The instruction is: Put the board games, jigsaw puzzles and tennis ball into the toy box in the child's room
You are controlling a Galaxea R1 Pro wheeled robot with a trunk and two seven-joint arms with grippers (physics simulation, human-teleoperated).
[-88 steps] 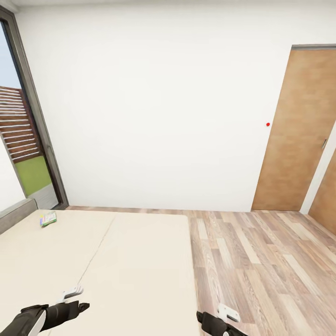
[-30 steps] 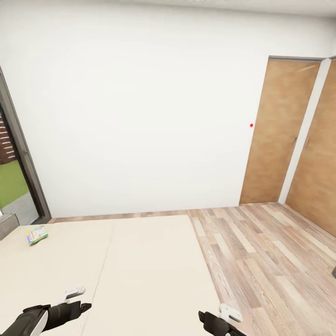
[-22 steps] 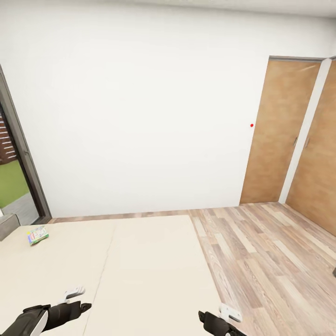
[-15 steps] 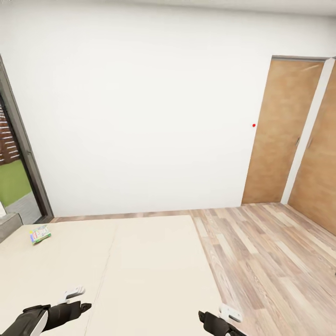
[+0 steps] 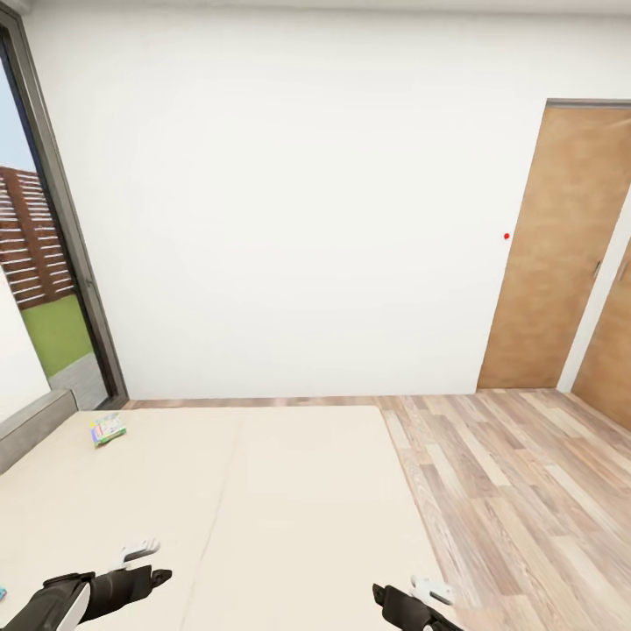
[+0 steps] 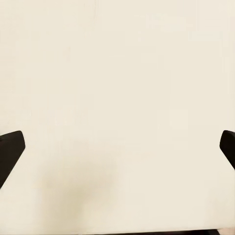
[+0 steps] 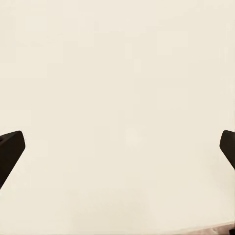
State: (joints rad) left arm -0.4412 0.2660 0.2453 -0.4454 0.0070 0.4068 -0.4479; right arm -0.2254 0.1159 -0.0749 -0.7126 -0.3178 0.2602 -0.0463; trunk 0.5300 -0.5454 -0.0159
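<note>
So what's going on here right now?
The robot is at the bed with both arms low over the mattress. The left gripper and right gripper are open and empty. One board game lies near the headboard, untouched, well ahead of the left gripper.

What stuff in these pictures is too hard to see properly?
- Board game on the bed, head view: too small to read its print.
- Blue sliver, head view: cut off by the picture's edge; cannot tell what it is.
- Right gripper, head view: cut off by the bottom edge.
- Both wrist views: just fingertips at the picture edges.
</note>
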